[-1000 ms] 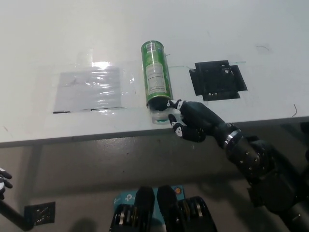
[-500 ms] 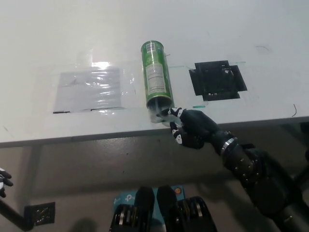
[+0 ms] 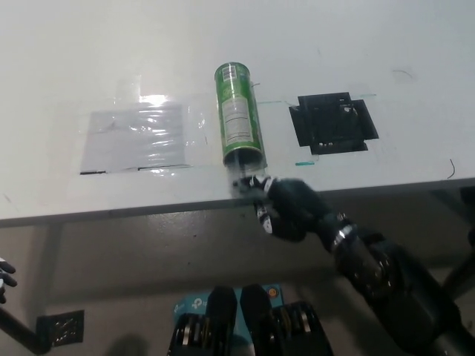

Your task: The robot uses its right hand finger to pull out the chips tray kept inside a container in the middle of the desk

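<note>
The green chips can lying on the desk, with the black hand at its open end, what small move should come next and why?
Probably a short pull straight toward the desk edge. The right hand sits at the open near end of the green can, touching the clear tray that only just protrudes. The left hand rests low at the picture's left.

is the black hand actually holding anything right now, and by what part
The right hand is hooked on the clear chips tray at its near end, where it sticks out of the green container. The left hand holds nothing visible.
</note>
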